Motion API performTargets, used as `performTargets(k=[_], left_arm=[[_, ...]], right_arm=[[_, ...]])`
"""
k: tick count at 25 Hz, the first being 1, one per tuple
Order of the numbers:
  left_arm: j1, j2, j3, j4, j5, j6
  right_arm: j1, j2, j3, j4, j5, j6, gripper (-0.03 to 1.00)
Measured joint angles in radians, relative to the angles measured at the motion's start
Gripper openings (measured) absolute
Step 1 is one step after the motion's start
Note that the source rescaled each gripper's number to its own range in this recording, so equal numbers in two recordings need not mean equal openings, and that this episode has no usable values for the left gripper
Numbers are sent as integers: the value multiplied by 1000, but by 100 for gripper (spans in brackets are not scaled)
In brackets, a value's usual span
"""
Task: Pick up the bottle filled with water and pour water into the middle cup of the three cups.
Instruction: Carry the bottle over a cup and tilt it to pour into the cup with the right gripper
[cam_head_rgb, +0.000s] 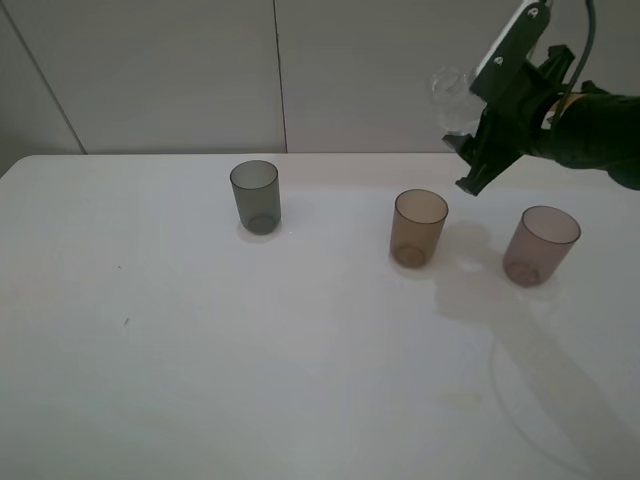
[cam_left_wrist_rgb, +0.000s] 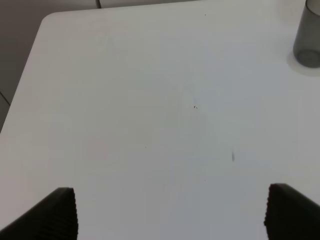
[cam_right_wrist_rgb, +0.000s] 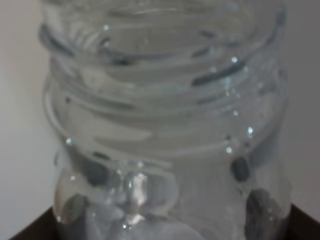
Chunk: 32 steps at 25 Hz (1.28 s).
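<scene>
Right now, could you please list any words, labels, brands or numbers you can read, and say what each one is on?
No text can be read anywhere.
The bottle has no label; the grey cup, amber cup and pink cup are plain.

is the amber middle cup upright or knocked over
Upright: the amber cup stands on its base on the table, open rim facing up.

The black right gripper (cam_head_rgb: 472, 150) hangs high and tilted, clamped on a small clear bottle (cam_head_rgb: 450, 92). The left gripper (cam_left_wrist_rgb: 175, 215) gapes wide.
</scene>
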Motion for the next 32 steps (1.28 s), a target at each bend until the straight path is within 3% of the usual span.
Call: performTargets(k=[5,8,29,32], left_arm=[[0,0,0,0,0,0],[0,0,0,0,0,0],[0,0,0,0,0,0],[0,0,0,0,0,0]], right_arm=[[0,0,0,153,3,-290,3],[0,0,0,183,23,-390,3],[1,51,34,239,29,-643,3],[1,63,34,285,29,-737,3]])
